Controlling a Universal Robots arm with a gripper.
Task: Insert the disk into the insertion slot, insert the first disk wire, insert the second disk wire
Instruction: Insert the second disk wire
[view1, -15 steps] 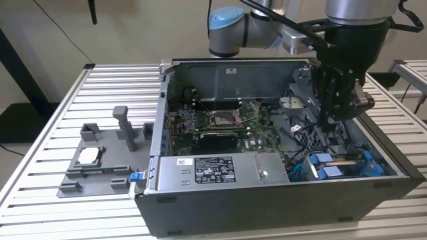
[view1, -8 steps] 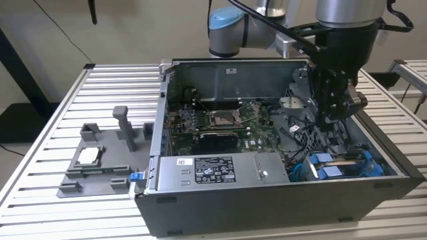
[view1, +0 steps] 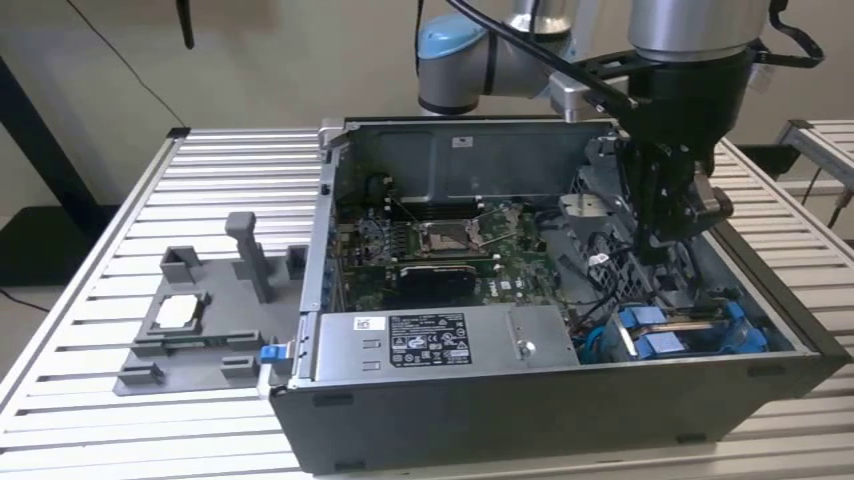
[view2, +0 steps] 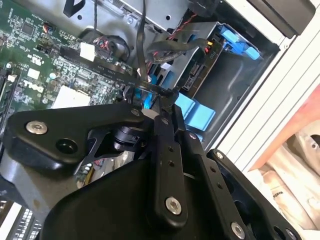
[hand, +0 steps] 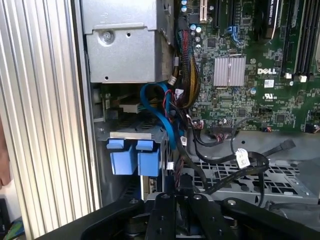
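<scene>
In the exterior view the gripper (view1: 663, 240) hangs inside the PC case (view1: 534, 400), above the disk (view1: 674, 330), whose blue carrier sits in the insertion slot (view1: 747, 345); the wiring step seems underway. In the second wrist view the fingers (view2: 167, 107) pinch a black wire (view2: 150, 89) near the disk's connector, calling for careful alignment.

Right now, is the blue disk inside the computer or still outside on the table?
Inside. The disk sits in the insertion slot at the corner of the PC case; its blue carrier tabs show there in both wrist views.
</scene>
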